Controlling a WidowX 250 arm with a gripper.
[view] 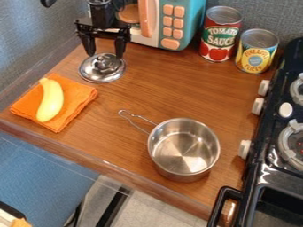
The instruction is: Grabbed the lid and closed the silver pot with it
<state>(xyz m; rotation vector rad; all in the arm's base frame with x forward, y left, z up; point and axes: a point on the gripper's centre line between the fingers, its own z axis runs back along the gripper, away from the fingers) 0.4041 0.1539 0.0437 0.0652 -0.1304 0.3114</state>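
Camera view: two cans wear printed labels on the brown counter (172, 88) beyond the silver pot (184, 148), toward the view's upper right. One, the red can (219, 37), carries large pale lettering on green above pictured tomatoes; its shorter neighbor, the yellow can (257, 51), shows lettering on yellow and a round blue panel.

Beyond the pot, to its upper left, the black gripper (105, 56) hangs with its fingers well apart, one to each side of the knob atop the silver lid (102, 68). The lid lies on the counter, knob up, near the front of a teal and white toy microwave (192, 15) with peach buttons. Whether a fingertip touches the lid cannot be told.

The pot stands upright and uncovered, its wire handle (135, 120) pointing up-left, on the side facing the lid. Left of the pot and its handle, a yellow banana (50, 100) rests on a folded orange cloth (75, 99). Just right of the pot runs the black stove (272, 128), pale knobs (244, 149) along its near side and a black bar handle (219, 205) to the pot's lower right.
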